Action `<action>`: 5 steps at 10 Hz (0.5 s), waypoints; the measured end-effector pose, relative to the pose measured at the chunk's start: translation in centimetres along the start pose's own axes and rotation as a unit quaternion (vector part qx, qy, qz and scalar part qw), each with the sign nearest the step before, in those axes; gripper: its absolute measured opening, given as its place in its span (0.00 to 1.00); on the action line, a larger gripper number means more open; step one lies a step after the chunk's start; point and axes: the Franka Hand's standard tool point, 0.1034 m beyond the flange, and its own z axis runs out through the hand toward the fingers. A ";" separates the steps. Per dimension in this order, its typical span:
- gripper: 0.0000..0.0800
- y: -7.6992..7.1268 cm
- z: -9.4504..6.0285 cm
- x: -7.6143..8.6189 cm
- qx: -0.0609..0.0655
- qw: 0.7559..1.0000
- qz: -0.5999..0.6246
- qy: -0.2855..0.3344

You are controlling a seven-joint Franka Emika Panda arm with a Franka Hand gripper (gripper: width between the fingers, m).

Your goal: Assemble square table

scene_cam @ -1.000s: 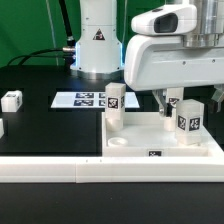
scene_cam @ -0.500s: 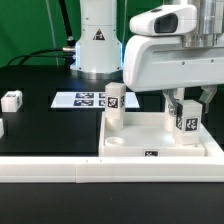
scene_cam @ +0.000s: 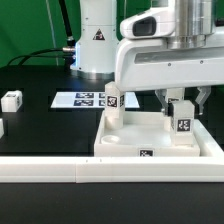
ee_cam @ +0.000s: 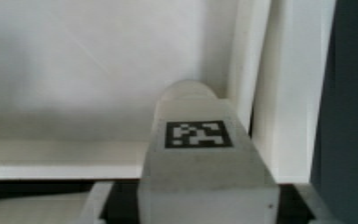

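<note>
Clearly, found the dark fingers (scene_cam: 171, 100) pinching a short white plastic block leg (scene_cam: 183, 122), black-white tag facing out, upright over the large white square plastic slab (scene_cam: 140, 135), near its corner at the exterior view's right. Could not tell contact with the slab beneath. Saw the same leg (ee_cam: 199, 140) in the wrist view, just beside a straight raised white edge. Noted a second white leg (scene_cam: 112, 105) standing upright at the slab's far corner toward the exterior view's left. Spotted a third white leg (scene_cam: 11, 100) well apart on the black bench (scene_cam: 40, 130), behind the long white rail fence (scene_cam: 40, 172). Found the marker board (scene_cam: 78, 99) lying flat beyond the slab.
</note>
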 end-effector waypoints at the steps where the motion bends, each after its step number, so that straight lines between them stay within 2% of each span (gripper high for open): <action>1: 0.36 -0.4 0.0 -0.2 -0.001 0.998 0.064 0.000; 3: 0.36 -0.9 0.1 -0.5 -0.002 0.986 0.166 -0.002; 5: 0.36 -1.0 0.2 -0.6 -0.003 0.963 0.269 -0.002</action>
